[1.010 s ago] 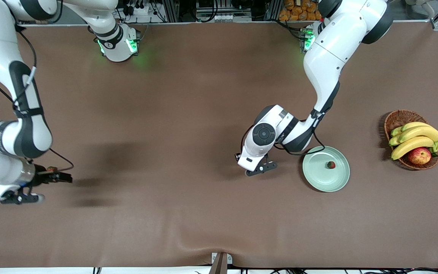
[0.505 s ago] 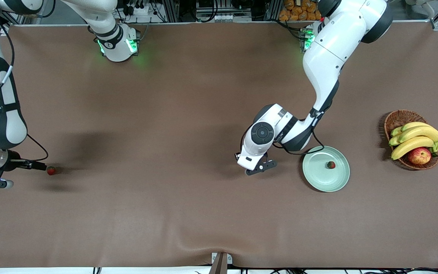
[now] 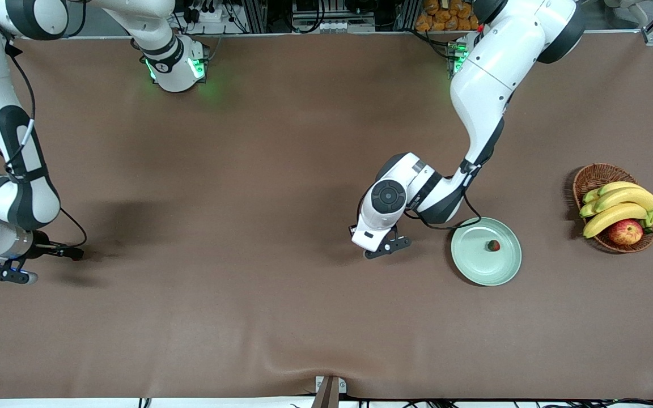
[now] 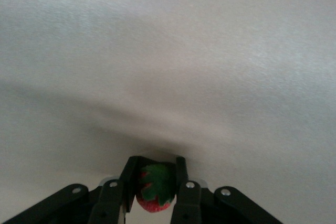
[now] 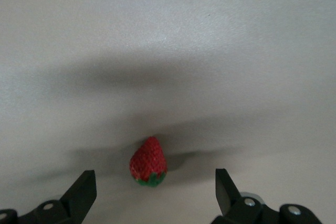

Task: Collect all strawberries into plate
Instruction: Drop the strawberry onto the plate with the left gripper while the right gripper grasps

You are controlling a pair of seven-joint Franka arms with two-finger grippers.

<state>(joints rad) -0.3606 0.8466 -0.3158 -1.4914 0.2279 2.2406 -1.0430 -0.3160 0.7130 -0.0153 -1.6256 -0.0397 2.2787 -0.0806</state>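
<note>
Down low, the left hand point(image 4: 152, 192) pinches 1 strawberry point(image 4: 155, 190); the right hand point(image 5: 155, 192) gapes around another strawberry point(image 5: 148, 162).

Brown wicker basket point(image 3: 590, 177) with bananas point(image 3: 618, 207) and 1 apple point(image 3: 625, 232), toward the left arm's end of the table point(image 3: 281, 170).
</note>
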